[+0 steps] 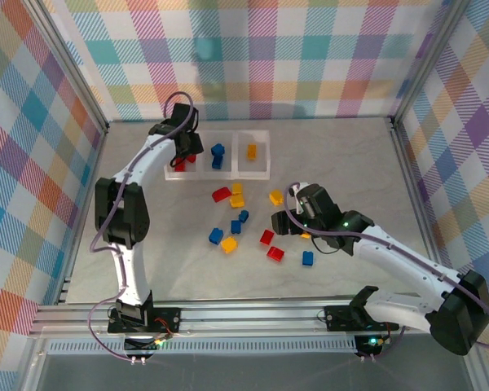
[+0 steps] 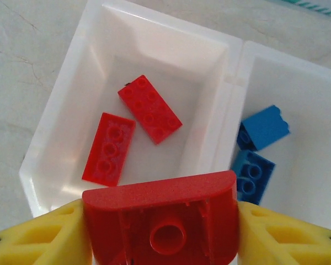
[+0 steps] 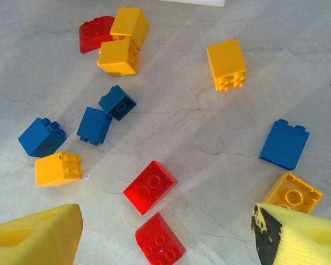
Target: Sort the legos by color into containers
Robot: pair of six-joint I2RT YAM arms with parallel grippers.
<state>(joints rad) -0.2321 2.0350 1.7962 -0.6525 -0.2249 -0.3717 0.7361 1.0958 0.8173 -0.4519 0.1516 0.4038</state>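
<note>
Tray (image 2: 60,127) lies near the far edge of the table (image 1: 359,163), its three compartments in a row parallel to that edge. Left hand (image 2: 161,237) hangs above the left compartment, part-closed on a curved red brick (image 2: 160,212). One yellow finger presses each end and the hollow underside faces the wrist camera. That compartment already holds two flat red bricks (image 2: 150,109), so the hand is there because of colour: this looks like a drop about to be made. From the wrist view I can't tell how high above the rim the brick hangs. Two blue bricks (image 2: 254,175) lie in the middle compartment against the dividing wall. One yellow brick (image 1: 251,151) is in the right compartment, so the colour order is fixed. Right hand (image 3: 165,237) hovers well above the loose bricks in the middle of the table, spread wide and holding nothing. Two red bricks (image 3: 149,186) lie on the table between its fingers, and a yellow brick (image 3: 292,193) lies just beside the right-side finger. With that width it could drop over either. About a dozen loose bricks of mixed colours lie apart from the tray, so most of the sorting is not yet done.
</note>
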